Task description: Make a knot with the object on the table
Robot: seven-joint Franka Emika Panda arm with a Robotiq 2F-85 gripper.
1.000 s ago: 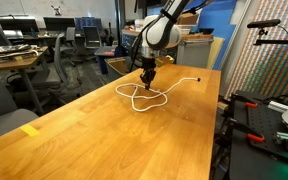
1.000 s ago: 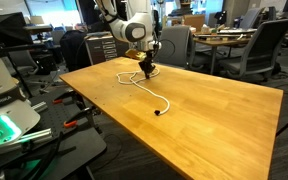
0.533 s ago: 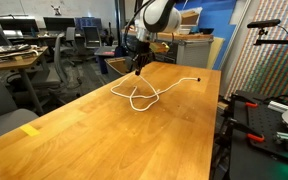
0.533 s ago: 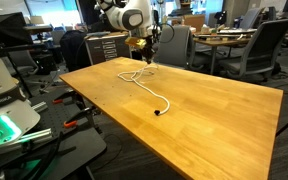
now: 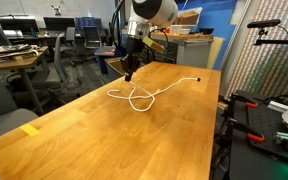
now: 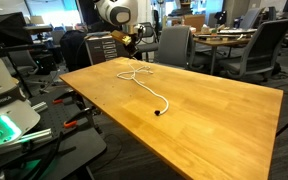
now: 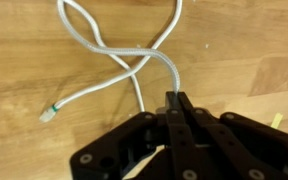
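one strand pinched, claw lifting away
the claw point(image 5: 127, 73), fingers together on a strand of the cord point(image 7: 114, 60), has risen off the table point(image 5: 84, 140) and swung toward its far edge in the last second, dragging the crossed loop along. the rest lies flat mid-table, one end trailing toward the table's side edge. the crossing looks loose, so probably no knot yet.

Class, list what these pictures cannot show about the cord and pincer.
- Wrist view: the cord loop is cut off by the top edge.
- Wrist view: the pincer fingertips hide the strand they meet.
- Both exterior views: crossings too small to tell which strand lies on top.
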